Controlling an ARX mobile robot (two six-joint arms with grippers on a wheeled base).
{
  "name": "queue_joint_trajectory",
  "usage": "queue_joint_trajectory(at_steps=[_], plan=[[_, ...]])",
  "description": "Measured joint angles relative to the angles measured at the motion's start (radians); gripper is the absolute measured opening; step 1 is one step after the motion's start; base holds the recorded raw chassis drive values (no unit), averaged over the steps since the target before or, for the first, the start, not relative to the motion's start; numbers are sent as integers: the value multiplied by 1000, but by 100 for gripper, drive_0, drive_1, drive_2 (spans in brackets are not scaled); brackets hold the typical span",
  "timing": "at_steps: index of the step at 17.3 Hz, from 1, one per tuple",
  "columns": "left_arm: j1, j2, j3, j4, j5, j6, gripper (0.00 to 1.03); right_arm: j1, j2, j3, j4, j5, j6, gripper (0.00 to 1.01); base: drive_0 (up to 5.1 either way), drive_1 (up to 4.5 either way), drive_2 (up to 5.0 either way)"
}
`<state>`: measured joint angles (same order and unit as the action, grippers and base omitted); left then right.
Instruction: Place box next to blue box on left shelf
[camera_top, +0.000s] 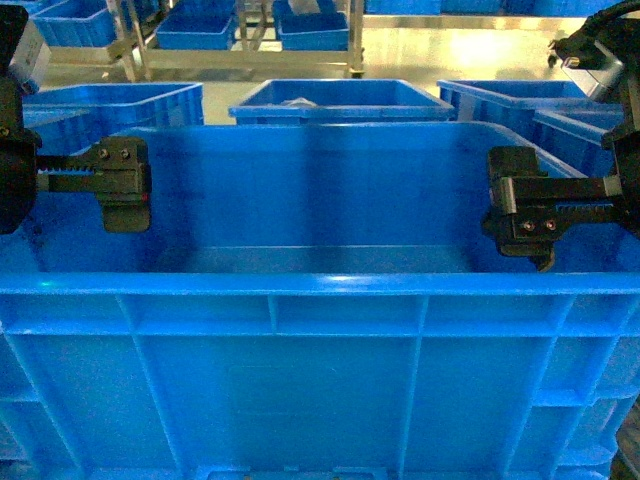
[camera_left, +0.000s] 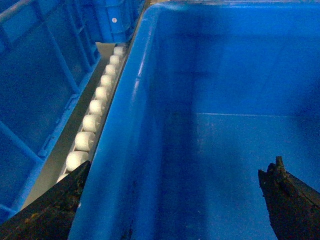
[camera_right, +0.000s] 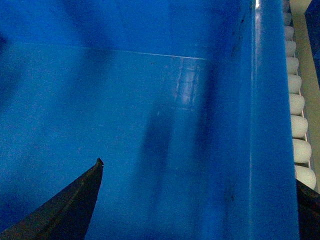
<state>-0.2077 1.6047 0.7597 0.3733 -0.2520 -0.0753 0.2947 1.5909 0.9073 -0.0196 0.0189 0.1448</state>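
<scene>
The box is a large bright blue crate that fills the head view, its ribbed near wall towards me. My left gripper is open and straddles the box's left wall, one finger outside and the other well inside. My right gripper is open astride the right wall. The left shelf shows as rows of white rollers along the left of the box and more rollers along its right. Another blue box stands just left of that roller row.
Beyond the box stand more blue crates, at the left, middle and right. Farther back a metal rack holds several crates over a shiny pale floor.
</scene>
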Motion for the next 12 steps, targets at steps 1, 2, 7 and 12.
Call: queue_joint_trajectory(at_steps=[1,2,7,12], plan=[[-1,0,-1,4,-11,-5,98,1,2,0,-5,13,-6,98,0,0,0],[-2,0,-1,-5,-19,-11,98,7,5,0,-7,30,-9,98,0,0,0],[0,6,-23,90,-22,-23,95,16,22,-63,239,102,-39,93,0,0,0],[71,-159,-371,703,109,57,43,-78,-172,-513,1064,220,-128,40,0,0,0]])
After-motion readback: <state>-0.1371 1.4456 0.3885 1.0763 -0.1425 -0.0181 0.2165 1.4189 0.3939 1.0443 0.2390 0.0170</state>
